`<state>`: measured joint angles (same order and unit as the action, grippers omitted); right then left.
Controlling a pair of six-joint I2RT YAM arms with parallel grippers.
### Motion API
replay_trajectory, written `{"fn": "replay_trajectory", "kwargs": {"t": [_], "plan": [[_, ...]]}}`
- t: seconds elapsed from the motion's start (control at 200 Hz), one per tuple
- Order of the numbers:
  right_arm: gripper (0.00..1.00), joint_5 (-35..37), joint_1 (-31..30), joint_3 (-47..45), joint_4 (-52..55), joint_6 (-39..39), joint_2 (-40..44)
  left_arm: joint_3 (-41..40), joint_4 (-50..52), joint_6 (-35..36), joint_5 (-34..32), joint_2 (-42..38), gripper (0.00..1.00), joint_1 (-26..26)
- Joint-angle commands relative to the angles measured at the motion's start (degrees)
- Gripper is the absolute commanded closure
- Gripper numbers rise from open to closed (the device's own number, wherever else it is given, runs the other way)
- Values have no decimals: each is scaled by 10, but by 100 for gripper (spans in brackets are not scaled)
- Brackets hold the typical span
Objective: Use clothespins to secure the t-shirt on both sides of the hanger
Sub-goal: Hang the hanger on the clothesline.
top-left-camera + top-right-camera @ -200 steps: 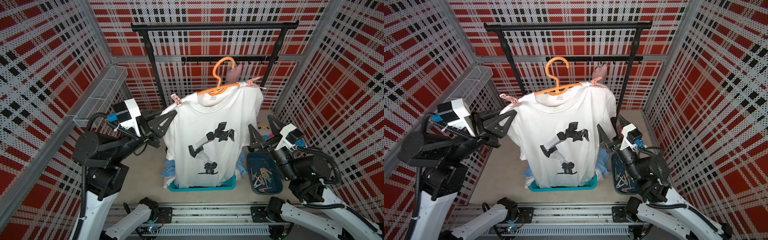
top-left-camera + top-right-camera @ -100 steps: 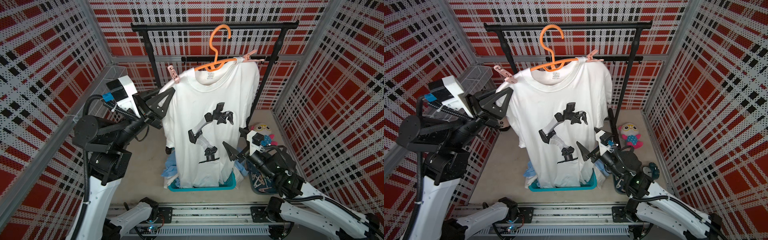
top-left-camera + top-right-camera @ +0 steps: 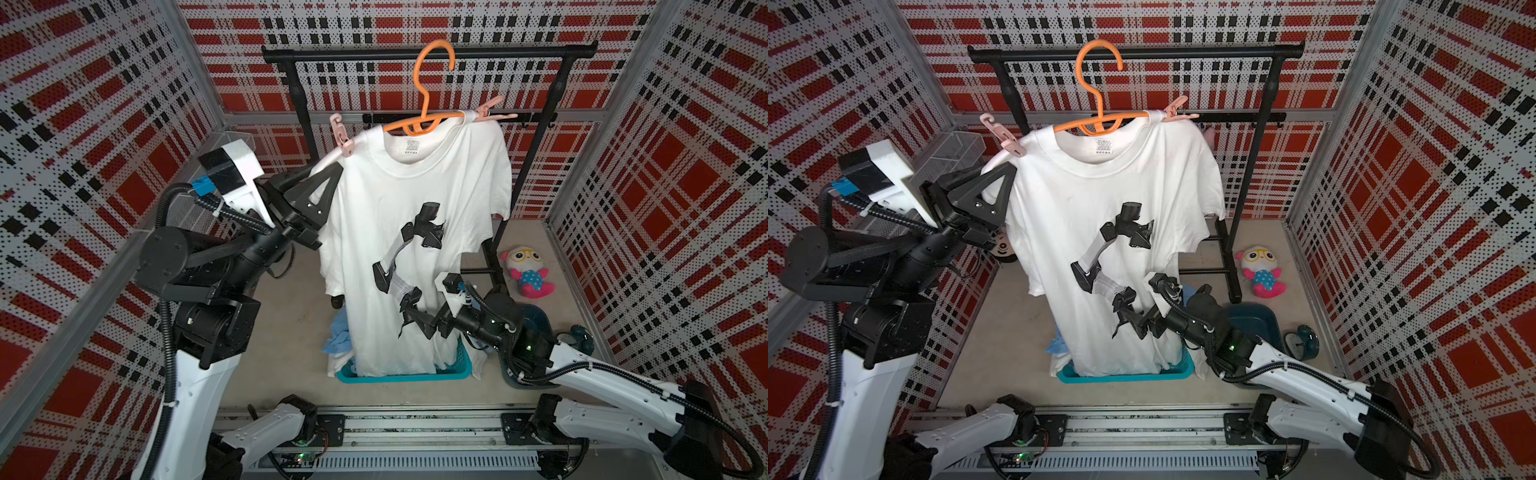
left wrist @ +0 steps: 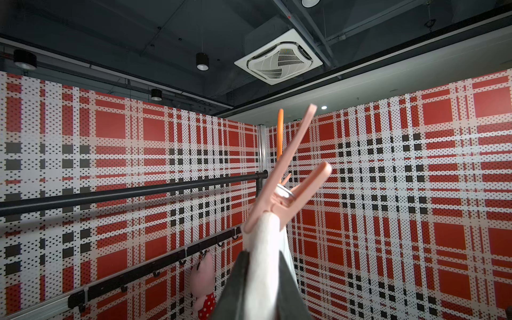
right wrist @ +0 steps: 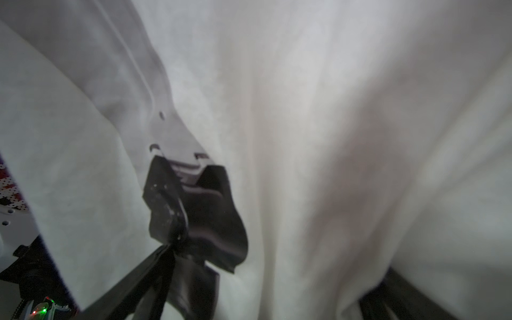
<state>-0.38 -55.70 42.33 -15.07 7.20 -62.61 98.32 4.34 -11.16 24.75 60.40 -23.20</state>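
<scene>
Left end effector (image 3: 336,169) — pressed together on the t-shirt (image 3: 419,232) at one shoulder, just below a pink clothespin (image 3: 343,140). Right end effector (image 3: 417,322) — spread, at the shirt's lower front. Second clothespin (image 3: 488,109) clips the opposite shoulder to the orange hanger (image 3: 423,89).

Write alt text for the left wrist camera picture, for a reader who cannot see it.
A pale pink clothespin grips the white t-shirt fabric rising out of the shut left pincer. Behind it stand an orange hanger hook, a black rail and red plaid walls.
</scene>
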Motion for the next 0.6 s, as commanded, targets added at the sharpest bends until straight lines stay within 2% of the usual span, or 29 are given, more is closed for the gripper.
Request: {"fn": "replay_trajectory", "kwargs": {"t": [0.0,0.1,0.14,0.19,0.286,0.481,0.591], "plan": [[12,3,-13,-2,-75,26,-26,1,-90,-14,-30,-17,100,4],[39,36,-18,14,-103,23,-45,-12,-94,-12,-36,-25,100,4],[52,45,-19,19,-115,25,-48,-15,-93,-11,-38,-28,100,4],[75,53,-19,25,-133,29,-48,-16,-88,-8,-44,-30,100,4],[100,52,-19,45,-140,32,-42,-27,-82,-3,-55,-38,100,4],[100,31,-19,101,-122,42,-12,-60,-84,-1,-79,-56,100,4],[100,48,-19,146,-98,40,-2,-62,-69,0,-94,-55,100,4]]}}
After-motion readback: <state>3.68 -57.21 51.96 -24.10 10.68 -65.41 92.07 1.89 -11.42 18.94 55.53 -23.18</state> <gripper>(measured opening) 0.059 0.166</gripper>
